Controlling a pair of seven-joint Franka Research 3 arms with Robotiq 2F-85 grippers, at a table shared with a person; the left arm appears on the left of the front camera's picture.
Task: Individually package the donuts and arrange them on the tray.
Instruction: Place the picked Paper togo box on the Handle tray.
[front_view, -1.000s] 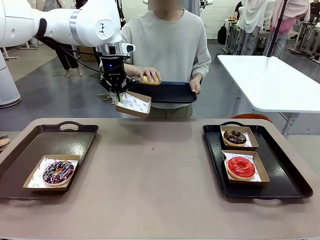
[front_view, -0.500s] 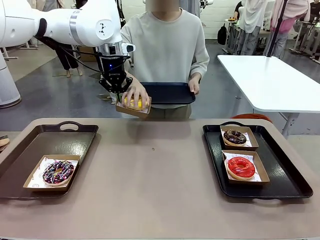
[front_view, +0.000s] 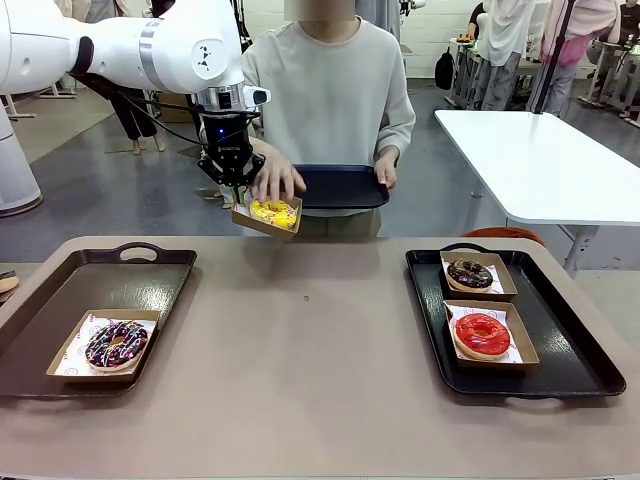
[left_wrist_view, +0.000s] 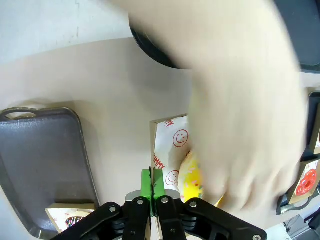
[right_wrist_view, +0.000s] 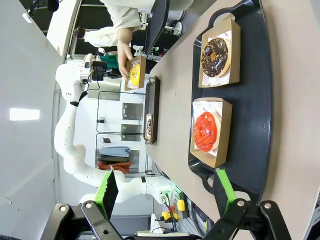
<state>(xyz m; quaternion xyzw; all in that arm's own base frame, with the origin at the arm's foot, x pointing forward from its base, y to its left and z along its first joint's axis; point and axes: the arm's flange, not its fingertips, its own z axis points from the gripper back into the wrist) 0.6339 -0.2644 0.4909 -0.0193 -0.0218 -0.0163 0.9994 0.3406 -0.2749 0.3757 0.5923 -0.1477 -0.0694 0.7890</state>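
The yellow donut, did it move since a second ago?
Yes. The yellow donut went from the person's dark tray leftward and down into the cardboard box held by the left gripper.

Red print is seen on the white paper liner (left_wrist_view: 170, 150) of the brown cardboard box (left_wrist_view: 161, 159) clamped in the left gripper (left_wrist_view: 151, 186): the letters "MMY" can be read along its edge, with the start of the word cut off, beside two red smiley faces. Print on the other liners is too small to be read.
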